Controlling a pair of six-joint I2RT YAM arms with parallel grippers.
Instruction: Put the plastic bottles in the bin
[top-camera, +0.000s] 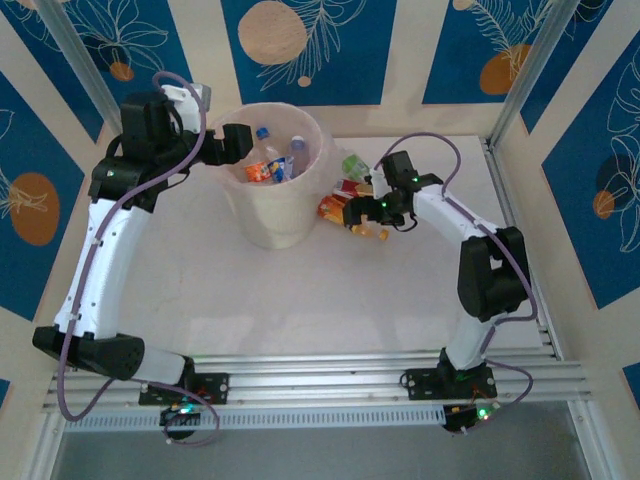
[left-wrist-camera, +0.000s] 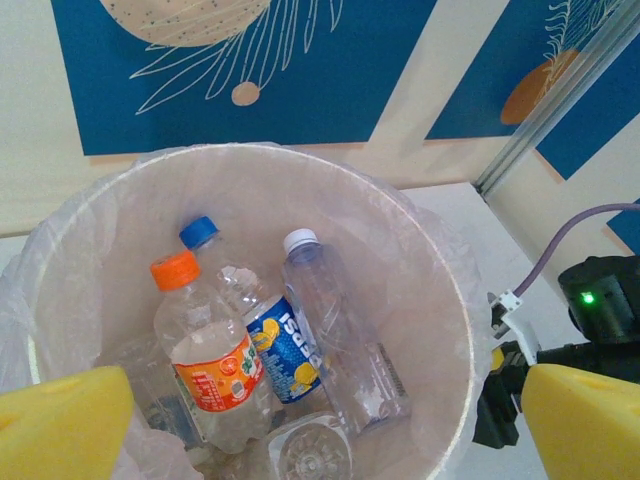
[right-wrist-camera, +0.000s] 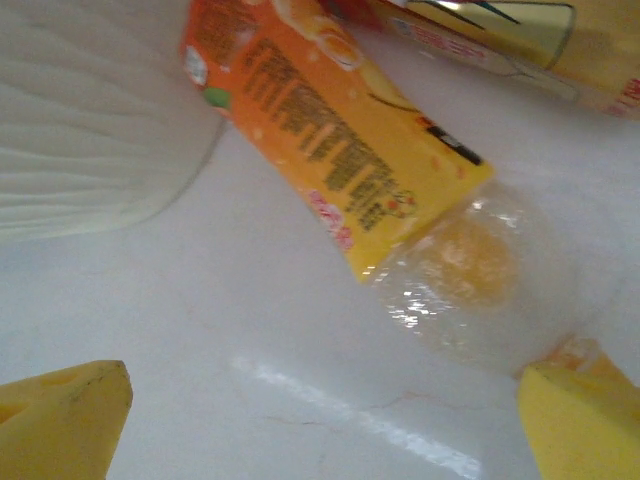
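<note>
Several bottles (left-wrist-camera: 300, 350) in bin (top-camera: 272, 215) | left gripper (top-camera: 237, 143) over it, fingers apart, empty | right gripper (top-camera: 354, 213) at bin's 3 o'clock, fingers apart, low to take orange bottle (right-wrist-camera: 340, 150)

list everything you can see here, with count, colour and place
bin: one, pale pink-white with a thin liner, far middle of the table
bottles in bin: at least four; one with orange cap and label, one with blue cap and label, one clear with white cap, one crushed clear at the bottom
bottles on table: several, orange, red and green, clustered right of the bin; exact count unclear
table: one, white
wall panels: blue and cream, leaf prints, around the table
arms: two, white and black, bases at the near edge
left claw: open, yellow pads, above the bin's mouth
right claw: open, yellow pads, low over an orange-label bottle
</note>
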